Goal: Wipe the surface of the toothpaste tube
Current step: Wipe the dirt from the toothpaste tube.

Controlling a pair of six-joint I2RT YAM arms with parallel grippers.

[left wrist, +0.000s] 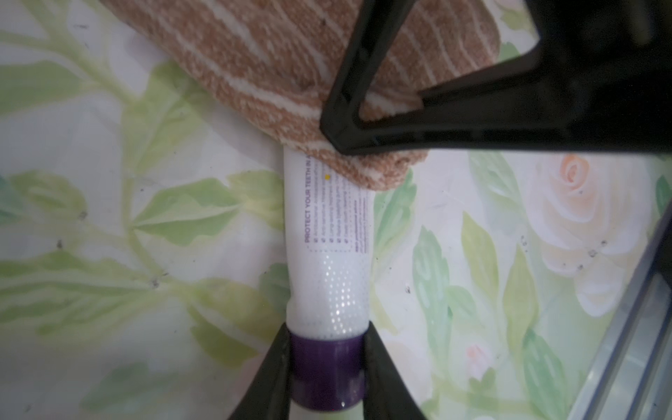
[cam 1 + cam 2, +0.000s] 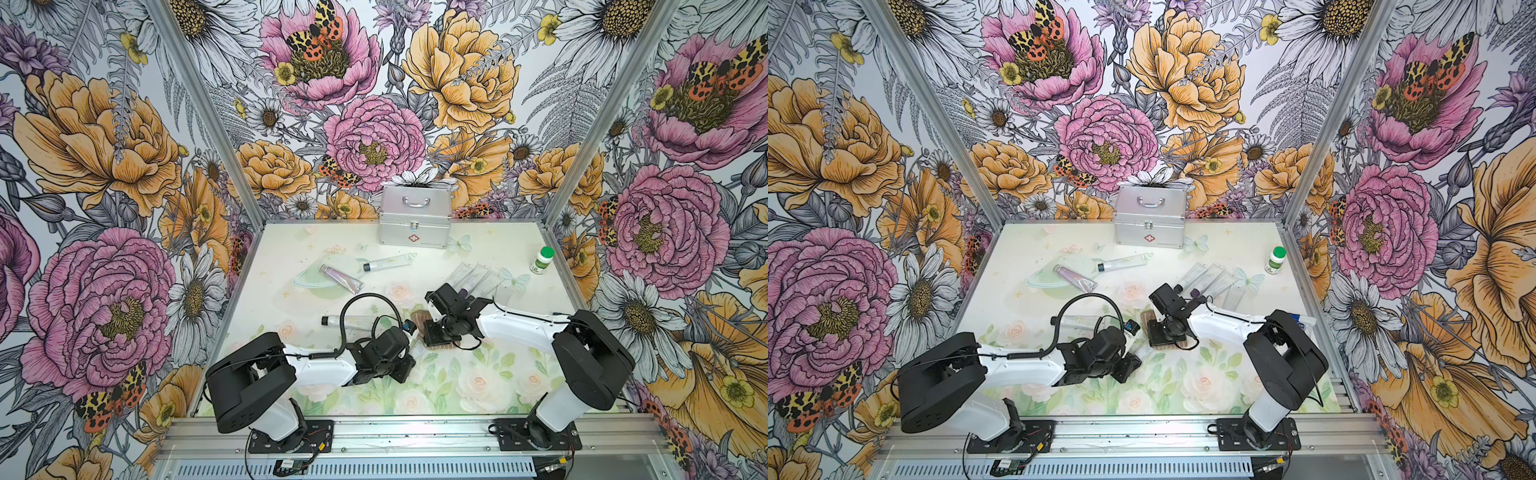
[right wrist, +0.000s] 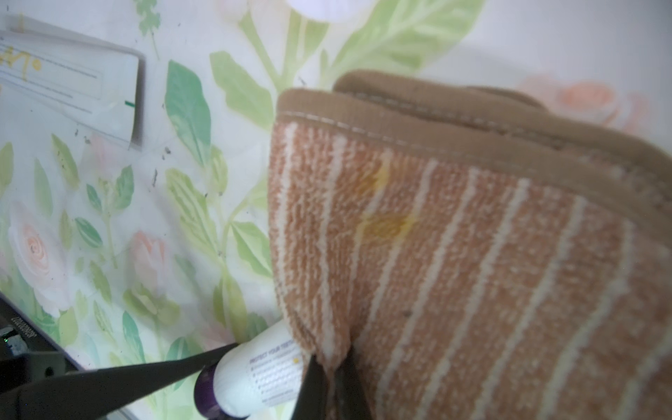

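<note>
The toothpaste tube (image 1: 329, 254) is white with a purple cap and lies on the flowered table. My left gripper (image 1: 327, 340) is shut on the purple cap, one finger on each side. A brown cloth (image 3: 454, 272) with white stripes covers the tube's far end, and my right gripper (image 3: 329, 367) is shut on a pinched fold of it right beside the tube (image 3: 262, 374). The cloth carries yellowish stains (image 3: 385, 225). A small yellow spot (image 1: 327, 177) shows on the tube near the cloth's edge. In both top views the two wrists meet mid-table over the cloth (image 2: 420, 319).
Another tube with a dark cap (image 2: 353, 321) lies just left of the left wrist. Farther back are a purple tube (image 2: 341, 278), a white tube (image 2: 388, 262), a silver case (image 2: 415, 224), several clear packets (image 2: 478, 276) and a green-capped bottle (image 2: 543, 259).
</note>
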